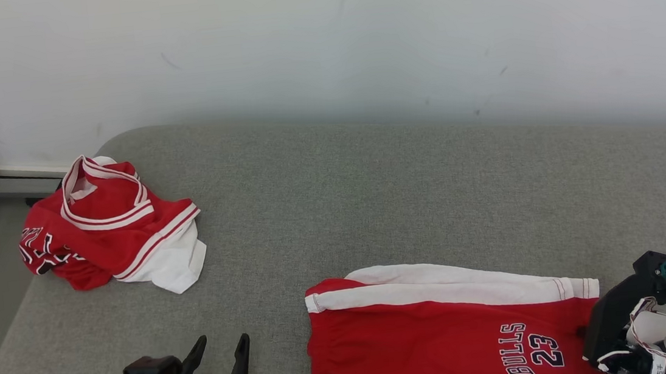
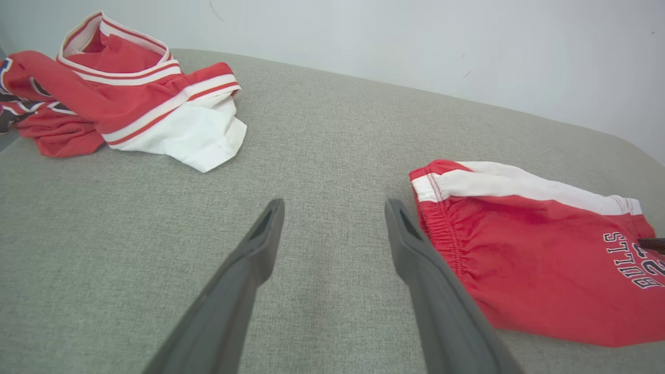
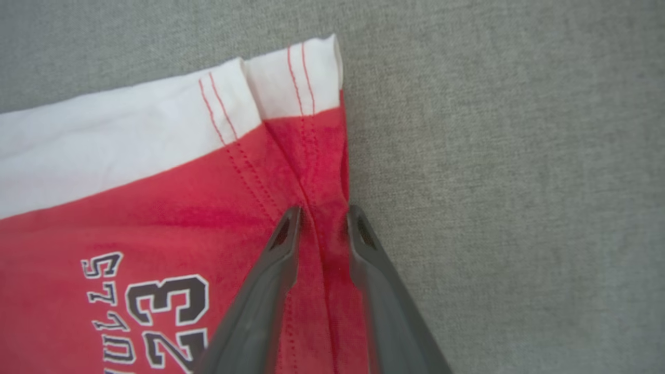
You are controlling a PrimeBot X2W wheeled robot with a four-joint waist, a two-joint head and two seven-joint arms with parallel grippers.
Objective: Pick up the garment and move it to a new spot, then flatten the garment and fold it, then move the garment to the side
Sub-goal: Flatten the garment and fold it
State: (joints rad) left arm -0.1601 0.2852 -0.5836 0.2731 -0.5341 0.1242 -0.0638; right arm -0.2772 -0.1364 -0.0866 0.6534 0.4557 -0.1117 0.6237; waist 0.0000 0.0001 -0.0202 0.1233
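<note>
A: Where are the shorts (image 1: pixel 445 335)?
B: On the surface (image 1: pixel 370 195), lower right. Right pincer (image 3: pixel 322 218) pinches their hem; left pincer (image 1: pixel 222 341) gapes empty.
A: Progress?
B: They lie flat, perhaps folded already; moving aside may remain.

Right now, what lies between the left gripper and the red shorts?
Only bare grey surface; the head view shows the open left gripper clear of the red shorts.

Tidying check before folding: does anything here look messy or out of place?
The red jersey lies crumpled in a heap at the grey surface's far-left corner. The red shorts lie flat, except the hem puckered between the right gripper's fingers.
</note>
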